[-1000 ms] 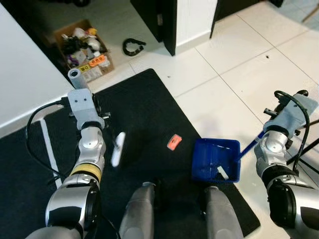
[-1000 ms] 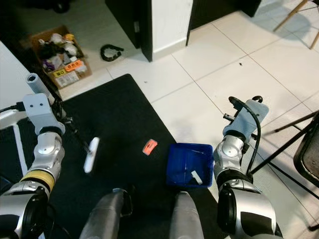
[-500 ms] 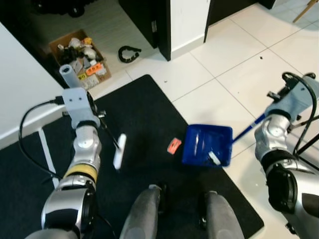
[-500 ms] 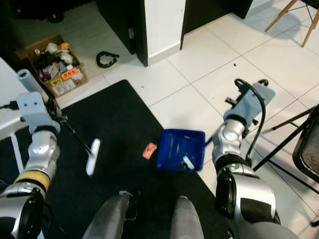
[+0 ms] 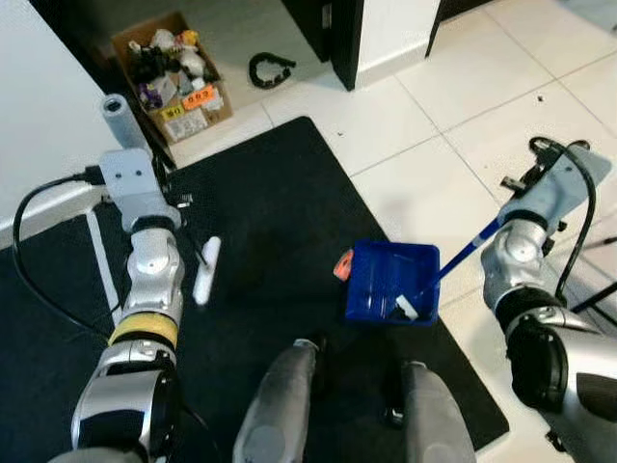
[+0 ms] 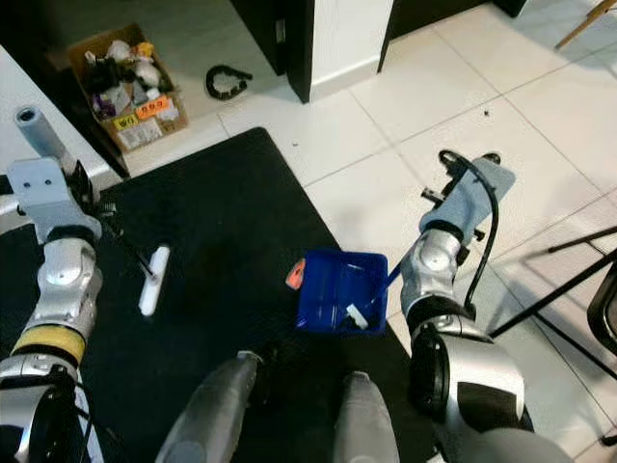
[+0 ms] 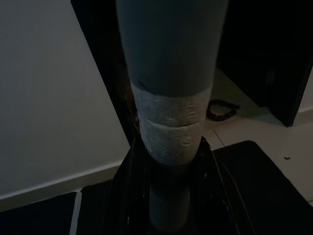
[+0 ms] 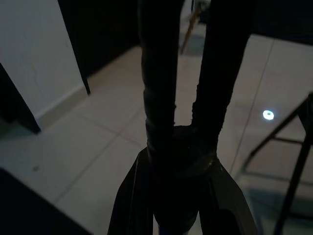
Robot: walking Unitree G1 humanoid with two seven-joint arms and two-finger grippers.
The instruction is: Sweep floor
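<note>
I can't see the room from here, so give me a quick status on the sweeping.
Left claw shut on brush handle. Right arm holds blue dustpan by its handle. Orange scrap at dustpan's edge, on black mat. Nothing in the way.

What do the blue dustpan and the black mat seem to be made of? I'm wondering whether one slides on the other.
The blue dustpan looks like moulded plastic: even colour, slight sheen, crisp raised rim. The black mat looks like matte fabric or low-pile carpet, without gloss; its weave is too fine to tell.
</note>
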